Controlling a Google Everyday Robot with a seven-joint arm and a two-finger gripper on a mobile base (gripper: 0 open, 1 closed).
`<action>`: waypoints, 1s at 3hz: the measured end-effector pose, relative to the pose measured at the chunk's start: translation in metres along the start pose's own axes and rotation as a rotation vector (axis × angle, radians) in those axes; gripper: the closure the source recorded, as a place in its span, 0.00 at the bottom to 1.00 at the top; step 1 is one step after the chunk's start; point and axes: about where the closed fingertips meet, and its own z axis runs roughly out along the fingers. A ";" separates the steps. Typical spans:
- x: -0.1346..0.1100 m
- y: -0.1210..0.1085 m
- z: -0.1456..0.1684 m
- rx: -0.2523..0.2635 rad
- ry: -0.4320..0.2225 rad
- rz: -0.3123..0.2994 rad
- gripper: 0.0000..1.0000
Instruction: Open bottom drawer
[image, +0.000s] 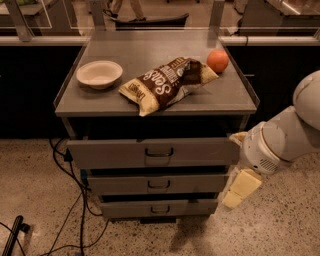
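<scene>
The grey cabinet has three drawers stacked one above another. The bottom drawer (159, 207) is the lowest and narrowest-looking front, with a small dark loop handle (160, 209) at its centre. It sits further back than the two fronts above it. My gripper (239, 189), cream-coloured, hangs from the white arm (280, 142) at the cabinet's right side. It is level with the middle and bottom drawers, just right of the bottom drawer's right end and well right of the handle.
The top drawer (152, 152) protrudes most, and the middle drawer (157, 183) less. On the cabinet top (235, 97) are a white bowl (99, 73), a brown snack bag (167, 82) and an orange (218, 60). Cables (75, 200) trail on the speckled floor at the left.
</scene>
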 end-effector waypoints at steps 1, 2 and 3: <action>0.000 0.000 0.000 0.001 0.000 0.003 0.00; -0.001 0.003 0.026 -0.043 -0.027 -0.038 0.00; 0.021 -0.007 0.075 -0.126 -0.069 -0.029 0.00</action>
